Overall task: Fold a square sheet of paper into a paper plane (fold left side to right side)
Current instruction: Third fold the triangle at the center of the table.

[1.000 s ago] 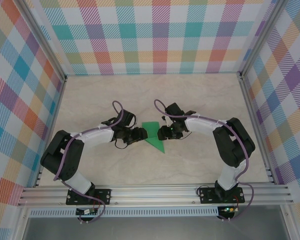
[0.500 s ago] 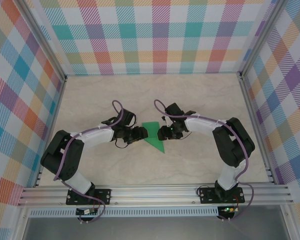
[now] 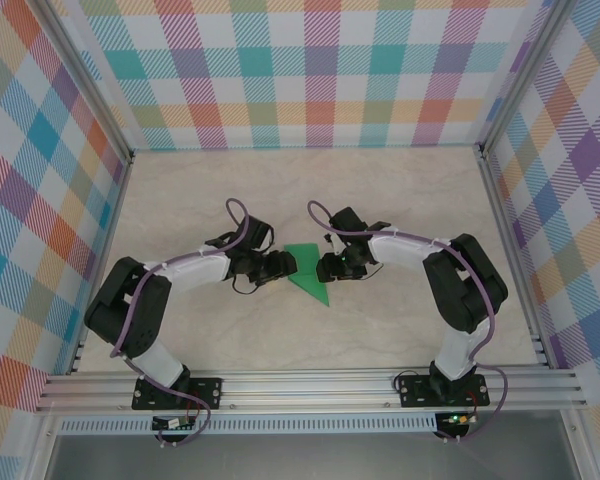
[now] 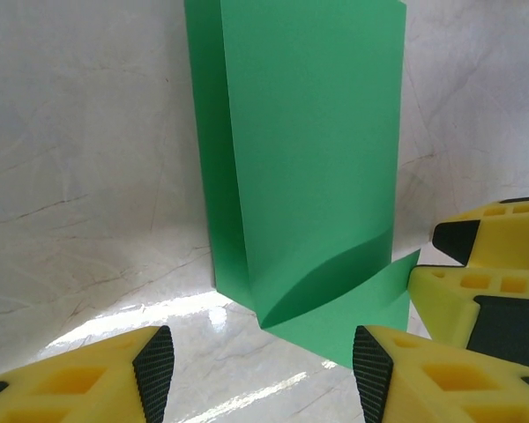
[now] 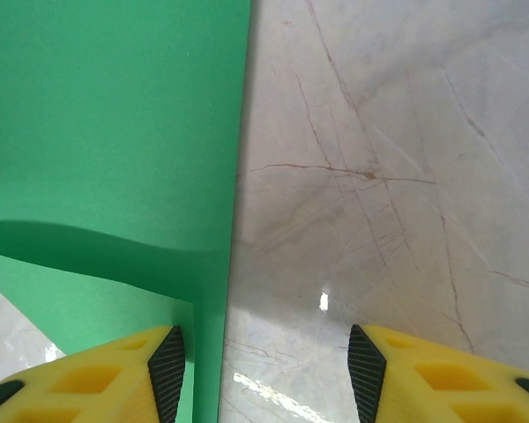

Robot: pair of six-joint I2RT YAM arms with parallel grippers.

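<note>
Two yellow-fingered, black-padded pincers flank the thin bright-green folded paper point(image 3: 306, 275) at the middle of the pale marble-patterned table point(image 3: 410, 200): the left gripper point(image 3: 283, 266) at its 9 o'clock, the right gripper point(image 3: 323, 268) at its 3 o'clock. Both stand roughly half open and grip nothing. The paper's near corner lies between the left jaws, its long edge between the right ones. Watch the top flap point(image 4: 335, 273), which bows up off the layer beneath. If you close or push now, you likely crease it crooked or slide the loose paper across the glossy table. The fingertips also sit close enough to collide.
</note>
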